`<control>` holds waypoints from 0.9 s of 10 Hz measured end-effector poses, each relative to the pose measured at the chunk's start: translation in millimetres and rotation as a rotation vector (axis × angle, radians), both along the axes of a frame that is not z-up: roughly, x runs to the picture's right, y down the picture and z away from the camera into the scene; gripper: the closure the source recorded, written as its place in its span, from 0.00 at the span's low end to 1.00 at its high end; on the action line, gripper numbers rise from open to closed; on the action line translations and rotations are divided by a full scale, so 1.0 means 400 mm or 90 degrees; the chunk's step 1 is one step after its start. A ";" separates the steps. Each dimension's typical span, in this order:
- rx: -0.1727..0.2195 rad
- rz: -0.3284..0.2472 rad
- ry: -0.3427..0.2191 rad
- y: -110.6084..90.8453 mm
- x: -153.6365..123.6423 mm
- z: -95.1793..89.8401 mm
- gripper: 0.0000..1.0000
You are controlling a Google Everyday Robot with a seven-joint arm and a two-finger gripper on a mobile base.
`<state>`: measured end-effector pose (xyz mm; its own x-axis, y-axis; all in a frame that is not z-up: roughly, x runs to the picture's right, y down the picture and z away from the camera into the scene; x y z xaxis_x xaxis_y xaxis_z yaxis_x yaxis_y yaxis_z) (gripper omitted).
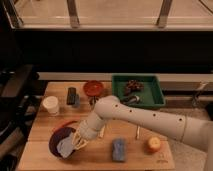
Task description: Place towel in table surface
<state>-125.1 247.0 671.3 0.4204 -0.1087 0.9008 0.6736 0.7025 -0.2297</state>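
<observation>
Towel [65, 147] in purple bowl [55, 138] on table surface [46, 125], tool [78, 142] clamped shut on it; dark room behind

Hand [79, 142] sat closed over the bowl [54, 141], against the towel [65, 147]; whether it gripped the cloth could not be told. Arm [140, 117] hid part of the worktop [44, 126] and was cut off at the right edge. Items in the tray [151, 93] were too blurred to identify.
</observation>
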 end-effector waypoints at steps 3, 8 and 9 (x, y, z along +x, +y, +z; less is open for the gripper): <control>0.055 0.048 -0.003 -0.118 0.087 -0.063 1.00; 0.148 0.145 0.026 -0.369 0.244 -0.010 1.00; 0.154 0.154 0.028 -0.400 0.249 0.013 1.00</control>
